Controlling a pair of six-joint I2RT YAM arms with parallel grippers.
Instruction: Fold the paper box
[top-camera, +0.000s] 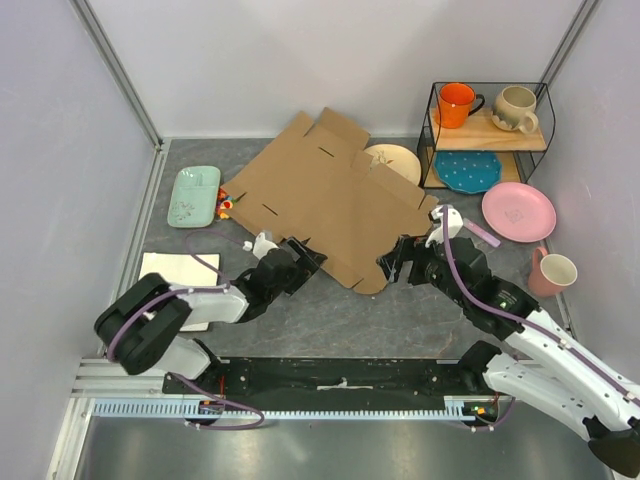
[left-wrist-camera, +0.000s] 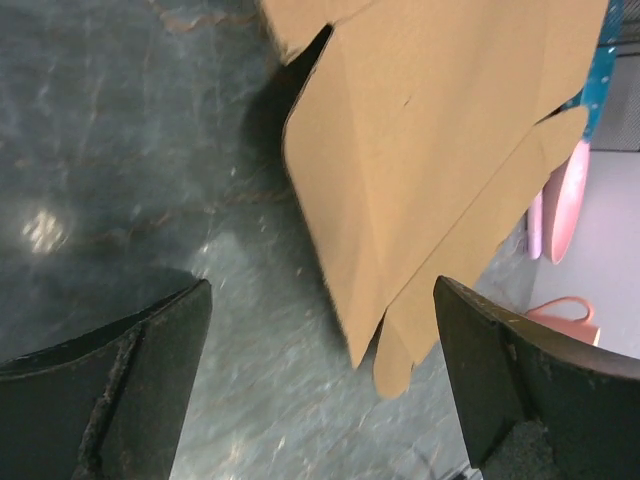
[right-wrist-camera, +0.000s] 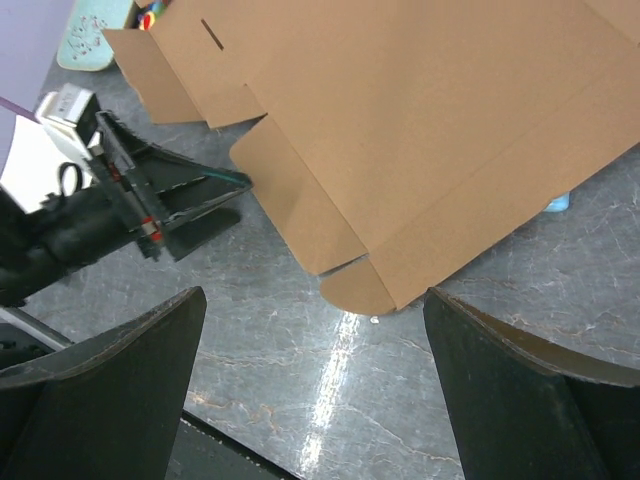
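The paper box (top-camera: 320, 195) is a brown cardboard sheet with flaps and slits, spread out unfolded on the grey table. Its near corner with a rounded tab (right-wrist-camera: 360, 290) points toward the arms. My left gripper (top-camera: 303, 262) stands open just left of that corner, low over the table, holding nothing. In the left wrist view the box (left-wrist-camera: 430, 150) hangs in ahead of the open gripper (left-wrist-camera: 322, 290), untouched by the fingers. My right gripper (top-camera: 393, 266) is open just right of the corner. The right wrist view shows the box (right-wrist-camera: 420, 130) beyond the empty gripper (right-wrist-camera: 315, 295).
A cream plate (top-camera: 397, 160) lies partly under the box's far edge. A wire shelf (top-camera: 490, 135) holds an orange mug (top-camera: 457, 103), a cream mug (top-camera: 517, 108) and a blue plate (top-camera: 468, 170). A pink plate (top-camera: 518, 211), pink mug (top-camera: 550, 272), mint tray (top-camera: 193, 196) and white tray (top-camera: 170, 268) surround the box.
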